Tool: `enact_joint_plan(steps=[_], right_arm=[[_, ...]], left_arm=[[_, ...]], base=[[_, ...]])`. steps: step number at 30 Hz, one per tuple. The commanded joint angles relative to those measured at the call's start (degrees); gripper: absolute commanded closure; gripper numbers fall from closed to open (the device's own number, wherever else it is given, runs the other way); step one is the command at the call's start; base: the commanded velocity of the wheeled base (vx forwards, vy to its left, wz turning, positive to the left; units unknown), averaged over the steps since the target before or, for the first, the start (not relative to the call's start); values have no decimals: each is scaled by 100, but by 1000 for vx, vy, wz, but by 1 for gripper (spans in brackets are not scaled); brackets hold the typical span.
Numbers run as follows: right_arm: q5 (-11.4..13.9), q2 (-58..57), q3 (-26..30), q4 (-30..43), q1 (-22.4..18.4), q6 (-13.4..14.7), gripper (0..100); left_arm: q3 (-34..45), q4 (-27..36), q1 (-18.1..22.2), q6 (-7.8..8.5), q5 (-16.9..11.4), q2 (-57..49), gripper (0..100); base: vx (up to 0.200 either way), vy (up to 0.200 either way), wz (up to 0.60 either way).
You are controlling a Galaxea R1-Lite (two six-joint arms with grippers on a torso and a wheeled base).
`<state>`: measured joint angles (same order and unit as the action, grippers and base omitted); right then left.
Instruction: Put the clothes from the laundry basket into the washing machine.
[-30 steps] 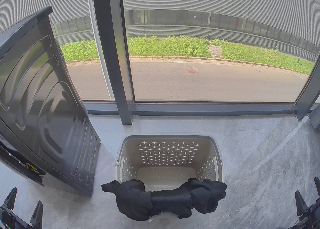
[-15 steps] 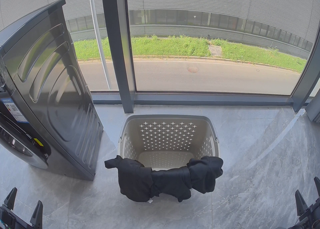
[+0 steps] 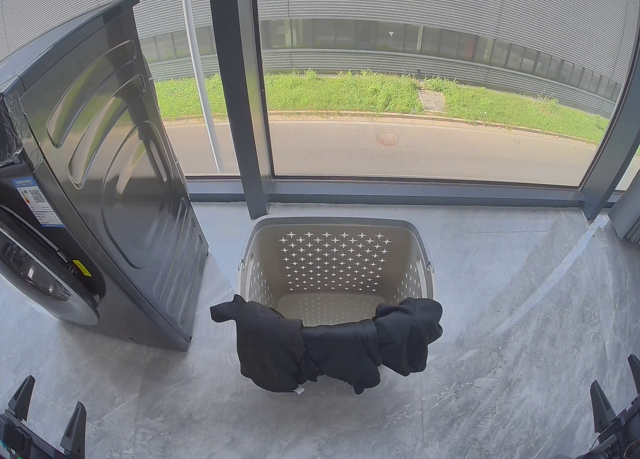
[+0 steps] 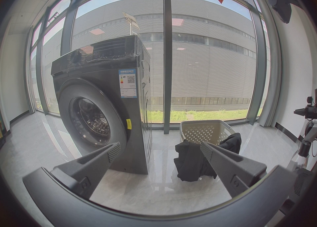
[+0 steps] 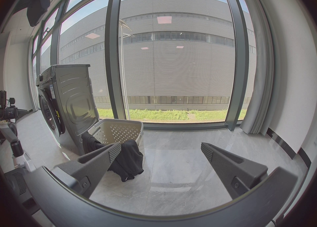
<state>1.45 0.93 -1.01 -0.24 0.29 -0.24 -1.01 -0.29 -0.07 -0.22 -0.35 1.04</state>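
One black garment (image 3: 327, 347) hangs crumpled over the pale basket (image 3: 333, 240) rim.

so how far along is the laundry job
Nothing looks loaded yet: the black garment hangs over the near rim of the laundry basket. Nothing in hand: left gripper and right gripper are open and empty. Left: grasp it and put it in the washing machine.

I saw the grey marbled floor (image 3: 533, 320) carrying two things. The dark washing machine (image 3: 127, 173) stood at my left. The pale laundry basket (image 3: 337, 221) sat near it, a narrow gap between them, both close to the window (image 3: 427, 80).
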Motion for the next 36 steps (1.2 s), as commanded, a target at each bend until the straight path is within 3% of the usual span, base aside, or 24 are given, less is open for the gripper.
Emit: enact_joint_plan(steps=[1,36], right_arm=[[4,-93,101,-2,-3,-2,0],[4,-93,101,-2,6,-2,0]], left_arm=[[92,-6,-1,-4,0,-104,0],[92,-6,-1,-13,0,-104,0]], base=[[0,200,0],[0,200,0]])
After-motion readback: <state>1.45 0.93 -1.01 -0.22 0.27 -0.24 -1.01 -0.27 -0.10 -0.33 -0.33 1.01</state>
